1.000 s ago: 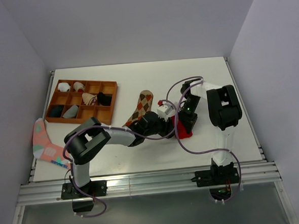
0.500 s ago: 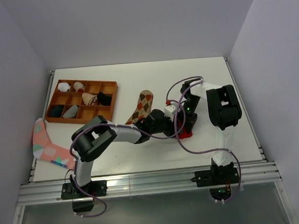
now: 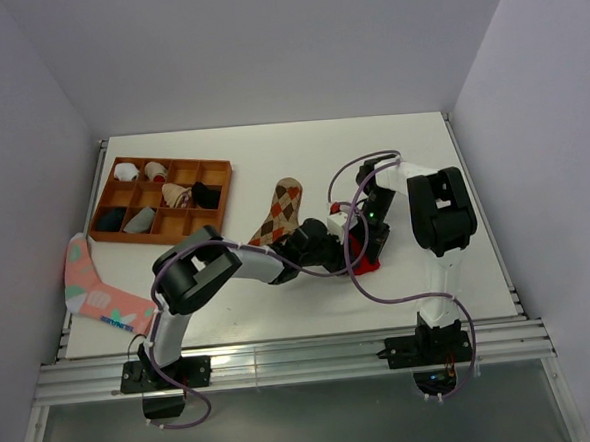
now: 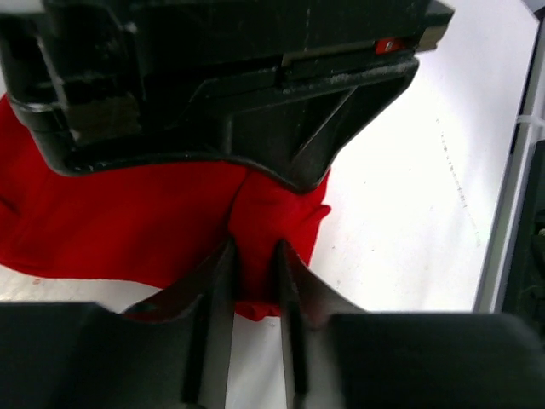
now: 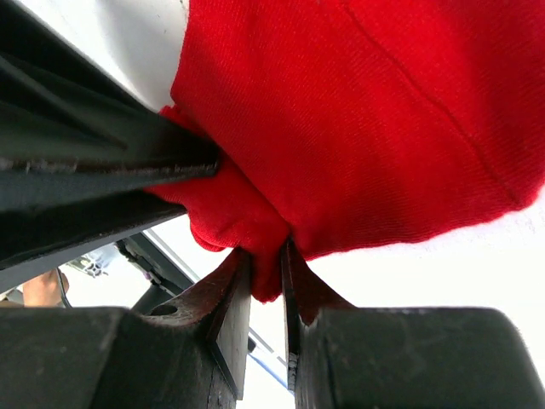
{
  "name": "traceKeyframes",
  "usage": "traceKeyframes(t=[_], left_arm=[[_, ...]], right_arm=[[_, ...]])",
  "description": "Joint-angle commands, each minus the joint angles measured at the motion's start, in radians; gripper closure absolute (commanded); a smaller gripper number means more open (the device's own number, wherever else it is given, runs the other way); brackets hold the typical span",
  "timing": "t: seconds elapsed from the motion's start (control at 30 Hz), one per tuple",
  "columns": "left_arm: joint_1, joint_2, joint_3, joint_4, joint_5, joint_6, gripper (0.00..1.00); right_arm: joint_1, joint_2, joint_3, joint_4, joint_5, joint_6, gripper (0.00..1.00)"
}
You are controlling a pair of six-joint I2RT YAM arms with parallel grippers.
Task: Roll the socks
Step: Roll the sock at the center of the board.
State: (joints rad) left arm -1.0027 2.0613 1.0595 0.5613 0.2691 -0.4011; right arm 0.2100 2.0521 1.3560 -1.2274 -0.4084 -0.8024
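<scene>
Your left gripper is narrowed onto a fold of the red sock. Your right gripper, facing it, pinches the same bunched edge. The sock lies crumpled on the white table, near the flat tan argyle sock on its left.

The left arm is folded at the elbow above its base, forearm lying low and reaching right to mid-scene. On the left gripper the fingers are nearly together, with a fold of the red sock pinched between them. The right arm stands upright from its base, upper link bent over to the left, wrist angled down. The right gripper is closed tight on a bunched edge of the same sock. The two grippers face head-on, just beside each other.
</scene>
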Motion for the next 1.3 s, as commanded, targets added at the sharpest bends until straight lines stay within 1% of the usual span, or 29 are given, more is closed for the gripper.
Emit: traceKeyframes(t=[0.0,0.03,0.07,0.13,0.2,0.23,0.27,0.3,0.4,0.43,0.57,0.63,0.77,1.0,1.13,1.27], left_arm=[[-0.005,0.039,0.031,-0.018,0.024,-0.033,0.77],[-0.005,0.048,0.034,-0.03,0.024,-0.045,0.82],[-0.005,0.052,0.04,-0.04,0.038,-0.054,0.92],[-0.005,0.06,0.046,-0.076,0.048,-0.1,1.0],[-0.005,0.063,0.056,-0.115,0.05,-0.152,1.0],[-0.005,0.066,0.06,-0.139,0.051,-0.175,1.0],[-0.005,0.071,0.075,-0.162,0.059,-0.197,0.99],[-0.005,0.08,0.085,-0.217,0.05,-0.234,1.0],[-0.004,0.1,0.12,-0.294,0.047,-0.301,1.0],[-0.004,0.114,0.132,-0.358,0.045,-0.315,1.0],[-0.004,0.122,0.172,-0.449,0.042,-0.367,1.0],[-0.004,0.126,0.187,-0.487,0.027,-0.387,1.0],[-0.004,0.145,0.23,-0.593,0.012,-0.4,1.0],[0.001,0.163,0.25,-0.65,0.018,-0.421,1.0],[0.024,0.166,0.228,-0.643,0.065,-0.436,1.0],[0.068,0.175,0.224,-0.675,0.134,-0.417,1.0]], right_arm=[[0.009,0.043,-0.026,0.149,0.089,-0.021,0.92],[0.008,0.04,-0.031,0.155,0.091,-0.018,0.92],[0.008,0.036,-0.035,0.169,0.094,-0.011,0.91],[0.008,0.019,-0.05,0.183,0.094,-0.004,0.87],[0.008,-0.004,-0.072,0.21,0.092,0.002,0.82],[0.008,-0.013,-0.078,0.223,0.094,0.012,0.76],[0.008,-0.023,-0.086,0.245,0.092,0.017,0.73],[0.008,-0.044,-0.098,0.256,0.089,0.023,0.66],[0.006,-0.082,-0.112,0.295,0.063,0.051,0.58],[0.005,-0.092,-0.115,0.305,0.057,0.072,0.54],[-0.009,-0.151,-0.129,0.377,0.026,0.129,0.5],[-0.026,-0.171,-0.135,0.393,-0.001,0.147,0.47],[-0.057,-0.225,-0.14,0.401,-0.043,0.155,0.44],[-0.121,-0.329,-0.187,0.407,-0.121,0.141,0.43],[-0.178,-0.394,-0.216,0.395,-0.164,0.092,0.42],[-0.248,-0.466,-0.276,0.388,-0.222,-0.01,0.42]])
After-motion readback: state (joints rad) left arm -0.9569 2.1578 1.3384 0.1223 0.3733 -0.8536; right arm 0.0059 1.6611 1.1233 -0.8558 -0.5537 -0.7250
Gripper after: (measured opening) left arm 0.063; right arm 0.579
